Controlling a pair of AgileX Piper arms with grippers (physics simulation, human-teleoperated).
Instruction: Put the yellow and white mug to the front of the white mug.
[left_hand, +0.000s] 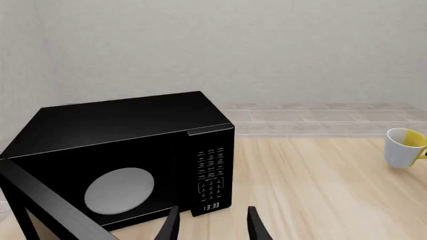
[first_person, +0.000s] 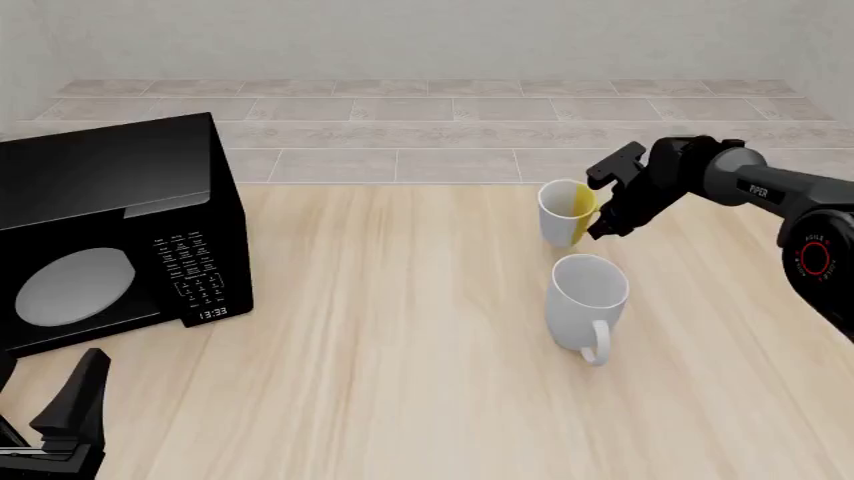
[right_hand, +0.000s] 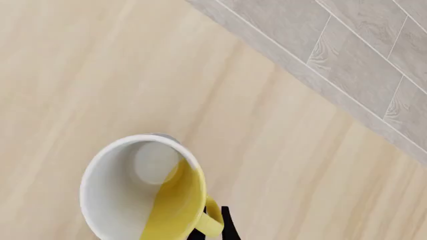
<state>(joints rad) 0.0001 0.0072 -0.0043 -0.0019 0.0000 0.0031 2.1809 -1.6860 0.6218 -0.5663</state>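
If the right tool (first_person: 597, 208), apparently pinching the yellow and white mug (first_person: 565, 211) handle, slips, it clips the white mug (first_person: 587, 292) at 6 o'clock.

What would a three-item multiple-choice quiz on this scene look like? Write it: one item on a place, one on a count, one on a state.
1. Where does the microwave stand on the table in the front view?
A. left side
B. right side
C. near edge centre

2. How many mugs are on the table?
A. one
B. two
C. three

3. How is the left gripper?
A. shut on a mug
B. open and holding nothing
C. out of view

Answers: 1 A, it fills the front view's left side. 2 B, only the yellow and white mug and the white mug show. 3 B, its fingers stand apart with nothing between them.
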